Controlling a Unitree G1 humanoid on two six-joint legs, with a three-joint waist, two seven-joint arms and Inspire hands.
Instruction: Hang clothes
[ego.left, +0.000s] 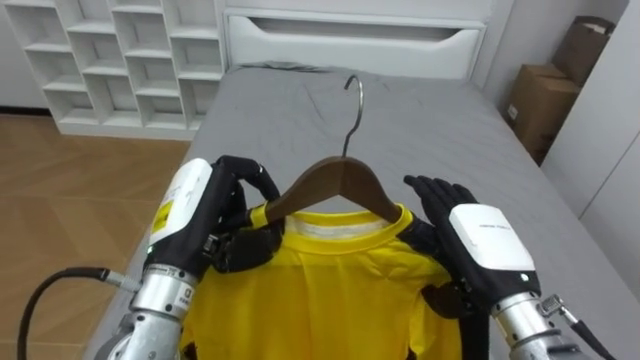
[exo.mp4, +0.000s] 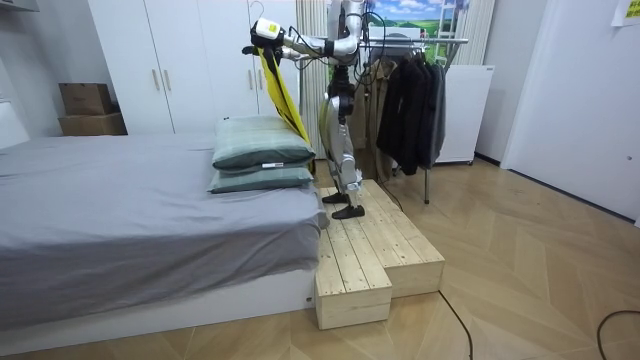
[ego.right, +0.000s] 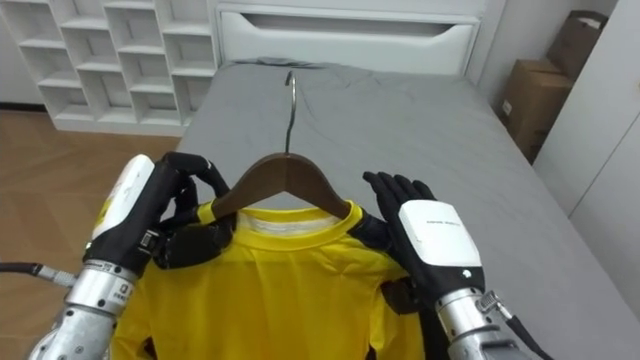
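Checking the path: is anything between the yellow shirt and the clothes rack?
Nothing visible but the robot itself: it holds the yellow shirt on a brown wooden hanger facing the grey bed, the metal rack behind it.

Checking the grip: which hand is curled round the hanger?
The left hand, curled round the hanger end; the right hand rests straight-fingered on the shirt.

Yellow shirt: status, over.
Left hand shut on yellow shirt at one shoulder; right hand open, flat against other shoulder. Shirt on wooden hanger, held over bed. Clothes rack behind robot.
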